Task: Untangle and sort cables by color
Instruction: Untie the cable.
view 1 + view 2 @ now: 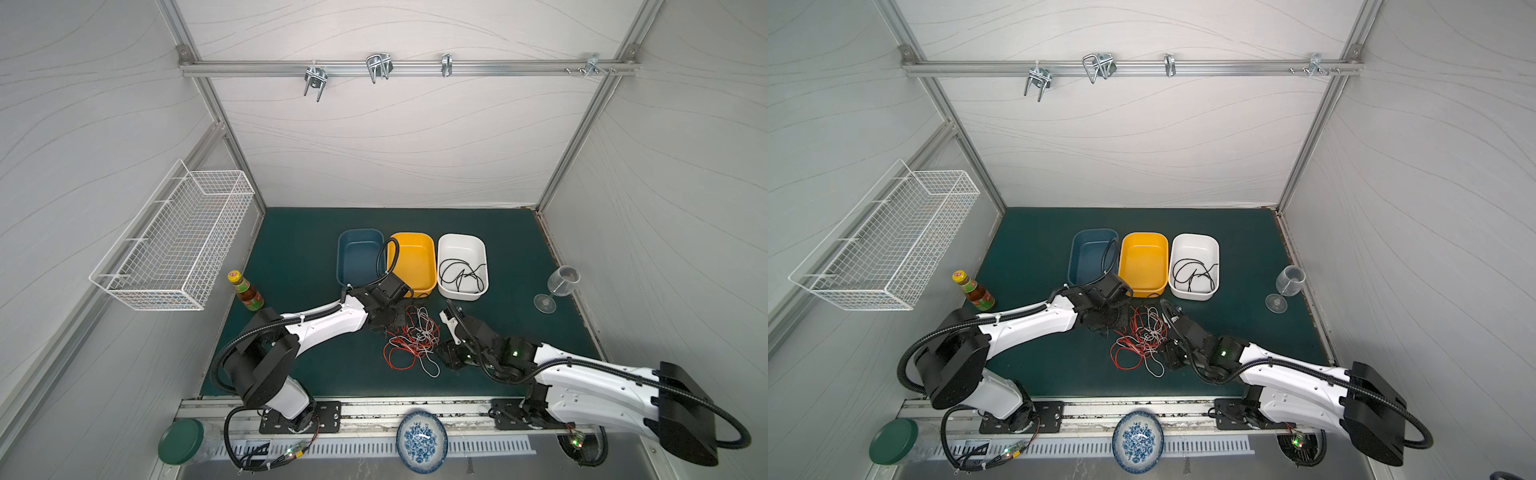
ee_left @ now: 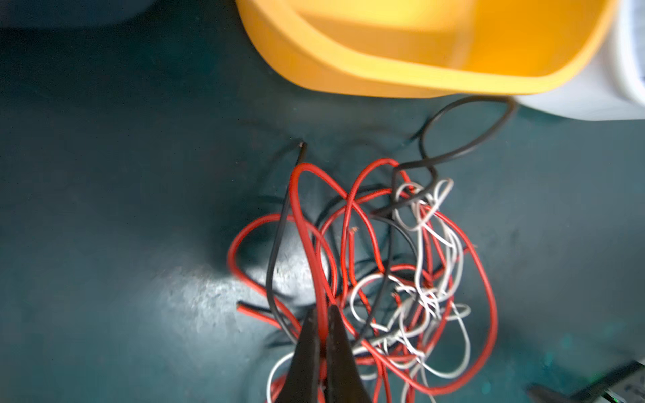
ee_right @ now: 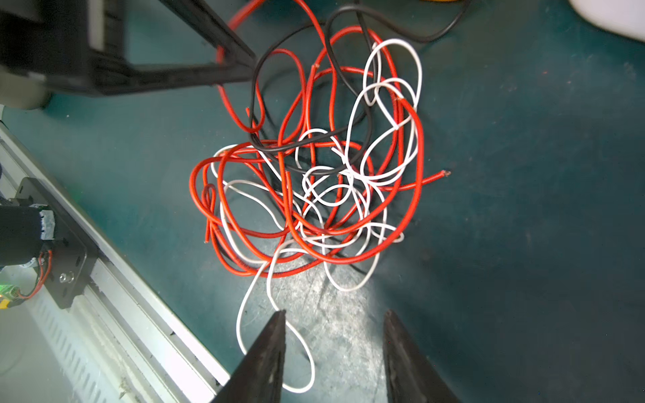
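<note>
The tangle of cables [image 1: 411, 338] lies on the mat [image 1: 291, 257] just near of the yellow bin [image 1: 411, 249], the left gripper [image 2: 323, 310] pinching a red cable [image 2: 299, 223] at its left edge, the right gripper [image 3: 333, 314] spread empty at its right: red is being drawn out, I judge, and a slow lift comes next.

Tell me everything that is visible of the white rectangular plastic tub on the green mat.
The white rectangular plastic tub has rounded corners and a smooth, glossy look. It stands upright and open on the dark green mat, at one end of a row with a yellow tub beside it and a blue tub beyond. A thin black cable lies looped inside it.
</note>
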Controlling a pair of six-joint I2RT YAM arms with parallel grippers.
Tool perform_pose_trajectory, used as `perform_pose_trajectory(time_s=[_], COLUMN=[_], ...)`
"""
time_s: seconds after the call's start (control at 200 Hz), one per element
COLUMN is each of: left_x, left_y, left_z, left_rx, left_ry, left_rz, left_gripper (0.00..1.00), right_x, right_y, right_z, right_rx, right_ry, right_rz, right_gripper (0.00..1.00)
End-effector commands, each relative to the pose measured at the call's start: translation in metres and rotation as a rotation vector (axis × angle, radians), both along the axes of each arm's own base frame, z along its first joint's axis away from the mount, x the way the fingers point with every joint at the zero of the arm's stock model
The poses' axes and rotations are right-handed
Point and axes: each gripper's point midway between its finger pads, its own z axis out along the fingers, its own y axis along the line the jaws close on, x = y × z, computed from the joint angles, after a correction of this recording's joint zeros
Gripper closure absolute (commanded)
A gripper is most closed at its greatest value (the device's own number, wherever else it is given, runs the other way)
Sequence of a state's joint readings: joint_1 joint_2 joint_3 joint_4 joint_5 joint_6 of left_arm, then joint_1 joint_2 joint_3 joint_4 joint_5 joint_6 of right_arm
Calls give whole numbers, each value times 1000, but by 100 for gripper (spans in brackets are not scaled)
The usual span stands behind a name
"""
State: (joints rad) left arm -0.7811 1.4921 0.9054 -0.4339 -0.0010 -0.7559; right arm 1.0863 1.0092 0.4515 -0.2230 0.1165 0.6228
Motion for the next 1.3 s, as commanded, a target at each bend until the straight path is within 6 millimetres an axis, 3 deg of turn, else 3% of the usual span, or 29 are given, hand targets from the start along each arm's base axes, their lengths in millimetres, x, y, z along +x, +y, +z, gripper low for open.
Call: perform_pose_trajectory(time_s=[0.0, 0.5, 0.62, 0.785, 0.91, 1.08, 1.295], left_x=[7, -17, -19, -22, -21, -18, -21], left_y=[-5, 3, -1, -8, -20, -31, -37], left_z=[53, 158, 178, 179, 193, 224, 266], left_rx=[-92, -245, -286, -314, -384, -463, -564], left_ry=[-91, -208, -230, -202, -213, -239, -290], left_rz=[9, -66, -87, -106, -121, -137, -137], left_gripper=[100, 100, 100, 100, 100, 100, 100], right_x=[3, 18, 16, 19, 20, 25, 36], right_y=[10, 26, 41, 47, 54, 67, 73], right_z=[1, -24, -8, 31, 53, 58, 41], right_rx=[32, 6, 83, 201, 267, 301, 250], right_ry=[9, 44, 39, -75, -143, -194, -250], right_rz=[-18, -99, -51, -19, 19, 43, 29], right_gripper=[53, 53, 53, 51, 50, 49, 49])
